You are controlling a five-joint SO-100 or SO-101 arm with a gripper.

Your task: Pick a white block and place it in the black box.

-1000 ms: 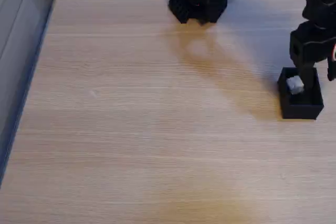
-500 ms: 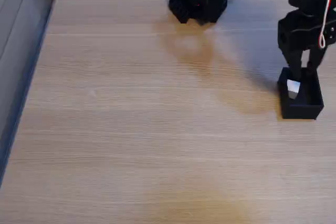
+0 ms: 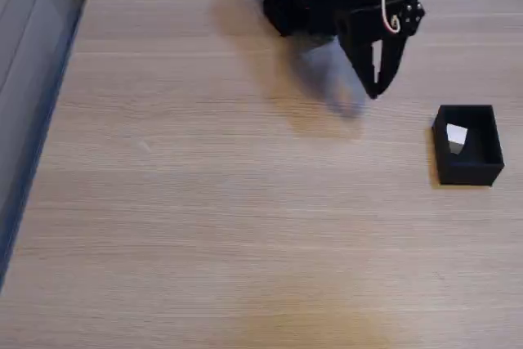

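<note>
Near the table's [image 3: 204,226] right edge the white block [image 3: 456,136] now lies in the black box [image 3: 468,167], while the empty, slightly spread gripper [image 3: 377,79] has swung away toward the far edge, placement apparently done.

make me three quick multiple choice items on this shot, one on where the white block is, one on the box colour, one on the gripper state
1. Where is the white block?
A. on the bare table
B. inside the black box
C. between the gripper's fingers

2. What colour is the box?
A. black
B. white
C. blue

3. What is the state of the gripper?
A. shut on the block
B. resting inside the box
C. holding nothing, up over the table and apart from the box

Answers:
1. B, the white cube sits within the box's walls, at the left side in the fixed view.
2. A, its walls are matte black against the pale wood.
3. C, the fingers carry no block and hang to the left of the box in the fixed view.
</note>
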